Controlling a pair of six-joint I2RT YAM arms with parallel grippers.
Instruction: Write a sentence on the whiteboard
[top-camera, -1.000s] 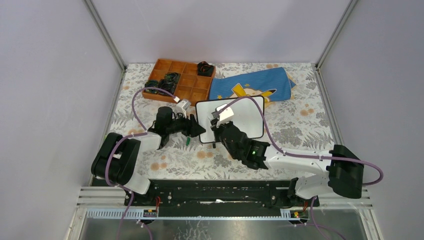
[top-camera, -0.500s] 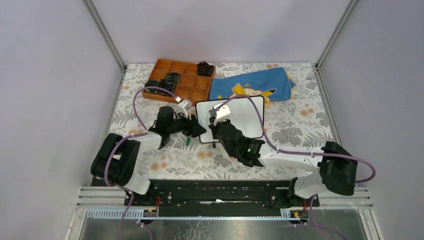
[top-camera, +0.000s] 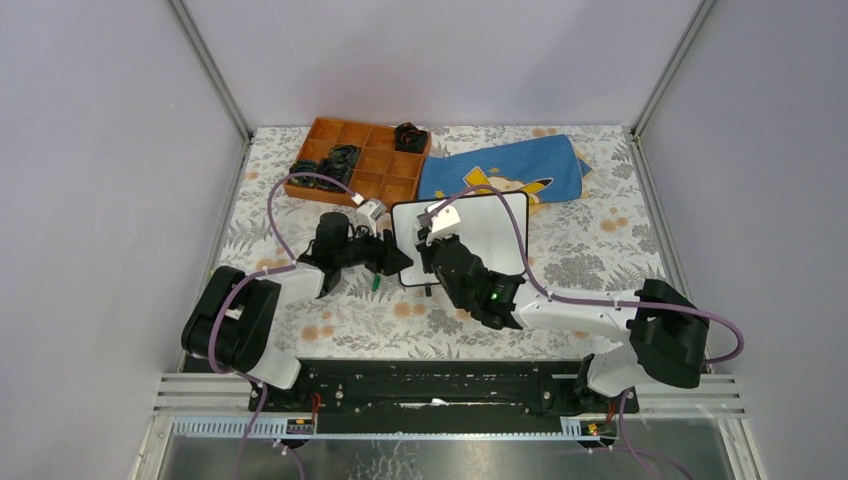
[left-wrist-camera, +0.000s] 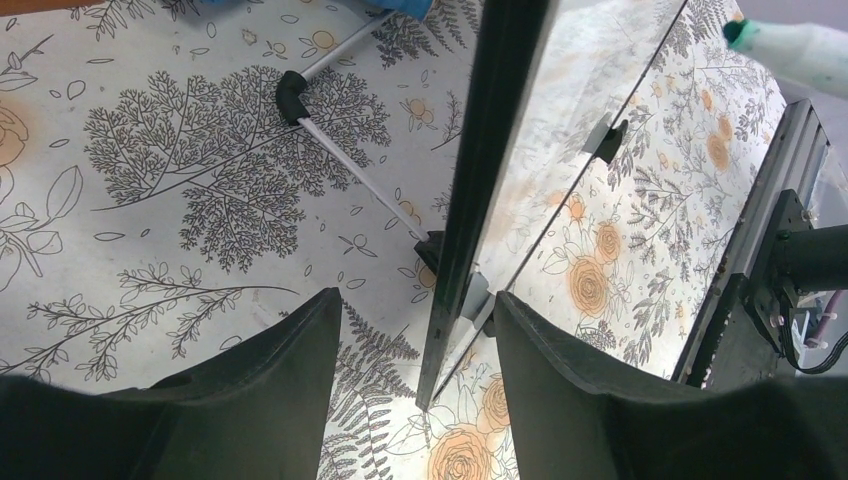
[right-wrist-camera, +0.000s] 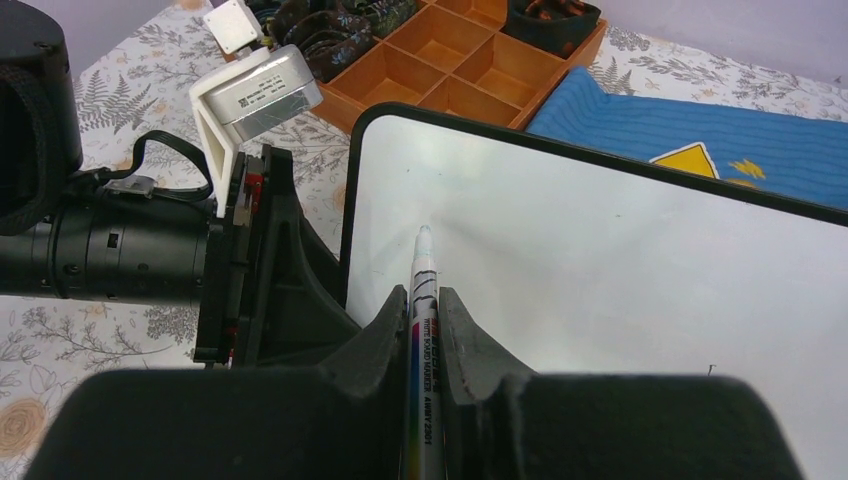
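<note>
Your whiteboard (top-camera: 470, 235) sat near the middle of the bench (top-camera: 600, 250). From above, its white face showed inside the thin black frame.

Your left tool (top-camera: 395, 262) was at the whiteboard's left edge. In the left wrist view its two dark fingers (left-wrist-camera: 290, 390) straddled the frame (left-wrist-camera: 490, 170) with the jaws set wide, and bench cloth showed between the left finger and the frame. I could not tell whether the other finger touched the frame.

Your right tool (top-camera: 437, 245) reached over the whiteboard's near left corner, clamped narrow on a marker (right-wrist-camera: 422, 330). The marker was a white barrel with rainbow print that pointed away from the wrist, its tip over the whiteboard's (right-wrist-camera: 600, 270) face close to the left frame. I could not tell whether the tip touched the face.

A pale cloth printed with grey ferns and orange flowers covered the bench. An orange compartment tray (top-camera: 360, 160) lay behind the whiteboard and to its left, with dark items in several cells. A blue cloth (top-camera: 505, 170) with a yellow print lay just behind the whiteboard, and the whiteboard's far right corner overlapped its edge. Plain pale lilac walls (top-camera: 440, 60) closed in the far side and both flanks, joined at aluminium corner posts (top-camera: 210, 70). A black rail (top-camera: 440, 380) carrying both arm bases ran along the bench edge on the near side of the whiteboard.
</note>
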